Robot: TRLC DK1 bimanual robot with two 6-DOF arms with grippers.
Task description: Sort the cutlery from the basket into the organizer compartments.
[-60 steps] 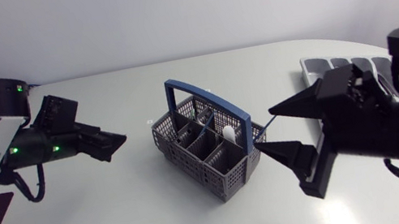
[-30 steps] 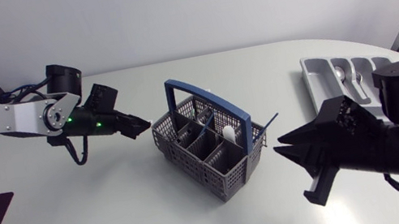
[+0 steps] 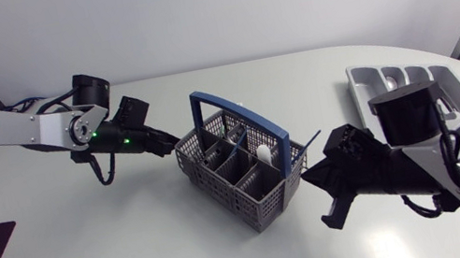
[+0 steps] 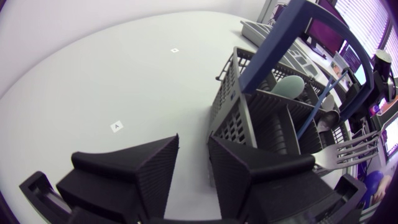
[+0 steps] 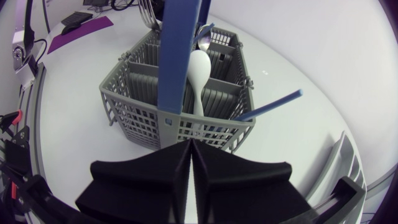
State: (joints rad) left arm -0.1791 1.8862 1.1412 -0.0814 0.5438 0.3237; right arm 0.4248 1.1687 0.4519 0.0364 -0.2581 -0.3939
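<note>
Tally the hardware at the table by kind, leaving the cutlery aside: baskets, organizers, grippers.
Basket: 1
Organizer: 1
Grippers: 2, the left gripper and the right gripper
Total: 4

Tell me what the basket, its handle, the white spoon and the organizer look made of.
The basket looks like matte grey moulded plastic, judging by its gridded walls. Its handle seems smooth blue plastic with a slight sheen. The white spoon is probably plastic: opaque, no metallic shine, though ceramic is possible. The organizer appears light grey plastic with rounded moulded compartments.
</note>
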